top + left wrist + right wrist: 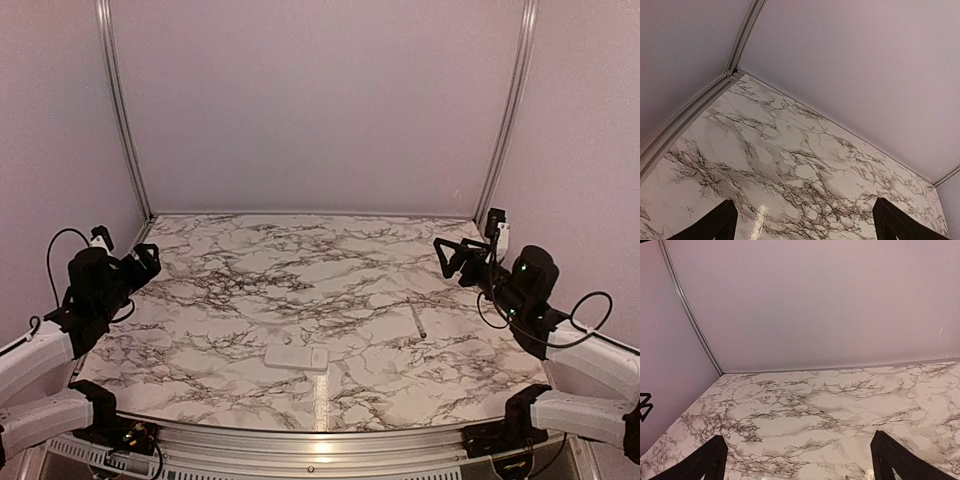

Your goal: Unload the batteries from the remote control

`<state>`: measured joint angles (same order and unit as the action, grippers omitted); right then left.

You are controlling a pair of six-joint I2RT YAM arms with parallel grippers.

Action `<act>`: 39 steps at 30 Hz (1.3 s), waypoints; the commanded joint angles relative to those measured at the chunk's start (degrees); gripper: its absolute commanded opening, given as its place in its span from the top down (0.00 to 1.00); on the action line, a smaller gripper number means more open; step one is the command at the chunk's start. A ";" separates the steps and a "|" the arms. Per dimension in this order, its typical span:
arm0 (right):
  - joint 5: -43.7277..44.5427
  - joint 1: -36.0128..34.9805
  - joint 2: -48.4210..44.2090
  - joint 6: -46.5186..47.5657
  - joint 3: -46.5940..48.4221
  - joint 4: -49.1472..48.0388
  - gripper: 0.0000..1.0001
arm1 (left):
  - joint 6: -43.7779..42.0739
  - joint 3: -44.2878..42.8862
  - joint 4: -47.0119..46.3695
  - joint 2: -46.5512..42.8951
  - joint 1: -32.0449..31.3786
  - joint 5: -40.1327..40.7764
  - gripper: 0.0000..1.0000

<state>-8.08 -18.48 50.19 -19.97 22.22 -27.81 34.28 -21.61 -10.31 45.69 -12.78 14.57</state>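
Both tools spread wide and empty, your left gripper [150, 262] hovering at the left edge of the table [250, 280], white remote control [297, 357] lying flat near front centre, thin pale stick [418, 320] apart to its right, your right gripper [445, 257] hovering at the right edge.

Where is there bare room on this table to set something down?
Bare: far half of the table, from left gripper to right gripper, up to the back wall. Crowded only near the front: remote control and, rightward, a thin stick.
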 commanded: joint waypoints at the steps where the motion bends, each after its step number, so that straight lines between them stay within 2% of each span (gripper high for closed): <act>1: -5.41 -0.24 0.44 -1.55 -0.04 0.66 0.01 | -0.67 0.05 -0.31 1.25 -7.07 1.37 0.01; 6: -0.77 -0.32 2.03 -3.65 3.77 9.21 0.02 | -0.47 -0.41 -0.93 3.19 -12.46 2.41 0.01; 11: -0.84 -1.23 5.92 -4.71 8.37 16.76 0.02 | -0.30 0.40 -2.97 6.47 -16.96 3.37 0.01; 15: 1.46 -2.17 9.58 -4.75 12.57 24.30 0.02 | 0.03 0.22 -4.26 9.11 -18.94 4.09 0.01; 20: 3.50 -3.88 11.45 -3.89 14.43 29.32 0.01 | -0.27 -1.67 -3.42 11.95 -21.08 5.56 0.01; 28: 1.66 -15.02 14.46 4.58 15.55 28.43 0.02 | -0.49 -1.69 -3.14 11.73 -24.20 5.93 0.01; 39: -0.88 -31.03 30.06 19.36 19.44 20.48 0.03 | -1.15 -1.44 -1.82 10.71 -26.66 2.32 0.01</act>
<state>-8.01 -45.63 76.20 -8.19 38.54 -3.55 34.09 -21.71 -12.91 57.56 -38.81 18.41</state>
